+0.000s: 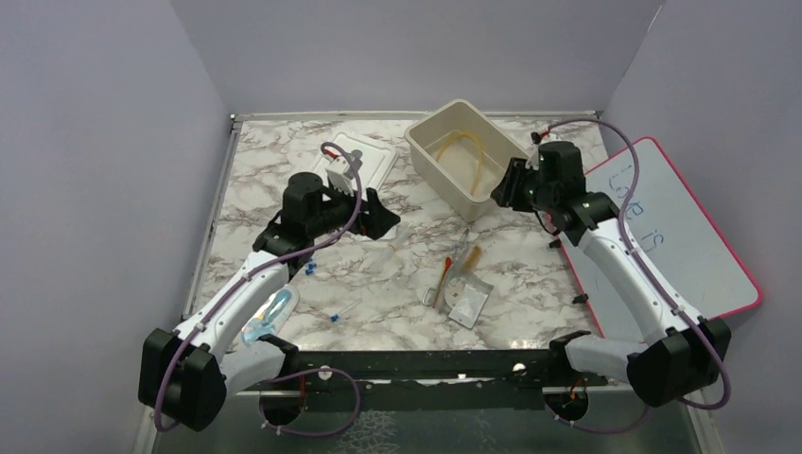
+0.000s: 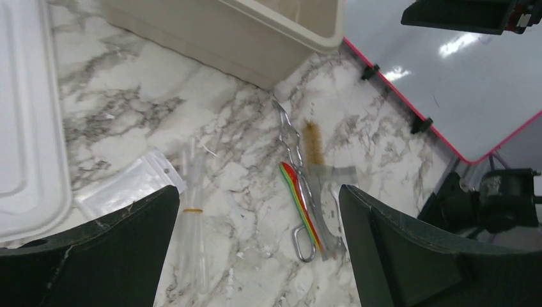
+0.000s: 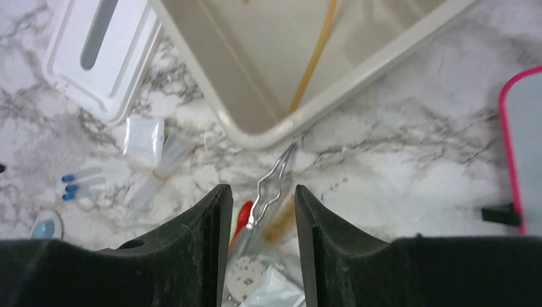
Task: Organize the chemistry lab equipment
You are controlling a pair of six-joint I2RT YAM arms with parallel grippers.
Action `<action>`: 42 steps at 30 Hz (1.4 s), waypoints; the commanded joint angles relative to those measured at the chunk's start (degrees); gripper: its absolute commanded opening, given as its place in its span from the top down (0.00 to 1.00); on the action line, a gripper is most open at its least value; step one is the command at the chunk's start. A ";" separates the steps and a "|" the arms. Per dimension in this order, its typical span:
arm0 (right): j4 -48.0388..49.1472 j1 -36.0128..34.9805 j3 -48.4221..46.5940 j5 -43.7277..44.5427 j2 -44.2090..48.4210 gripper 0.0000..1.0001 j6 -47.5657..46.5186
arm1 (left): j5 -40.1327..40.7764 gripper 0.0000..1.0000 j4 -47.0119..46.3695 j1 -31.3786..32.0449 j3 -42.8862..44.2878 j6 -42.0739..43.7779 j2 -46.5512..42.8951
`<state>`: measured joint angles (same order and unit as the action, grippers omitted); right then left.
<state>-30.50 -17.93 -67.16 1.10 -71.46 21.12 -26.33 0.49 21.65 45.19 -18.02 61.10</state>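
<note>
Left gripper [image 2: 259, 195] hovering spread wide, right gripper [image 3: 257, 192] slightly parted and empty beside beige plastic bin [image 1: 437, 182] holding amber rubber tubing coil [image 3: 313, 57]

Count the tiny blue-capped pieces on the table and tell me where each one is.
3 blue-capped pieces, side by side on the marble table next to the left arm. A lone blue-tipped bit nearer the bases may be a fourth.

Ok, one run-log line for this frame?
left gripper open, empty | right gripper open, empty, beside bin | tubing in bin | tongs, dropper, clear packet outside bin
</note>
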 commanded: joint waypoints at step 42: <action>19.53 -0.17 45.17 -17.22 8.63 0.54 22.45 | 1.62 1.00 3.63 27.19 14.73 -11.11 40.08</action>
<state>-12.14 -18.04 -22.11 -15.11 -63.09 43.48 -24.01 1.58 48.49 57.17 -30.96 102.91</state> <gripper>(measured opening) 0.459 0.033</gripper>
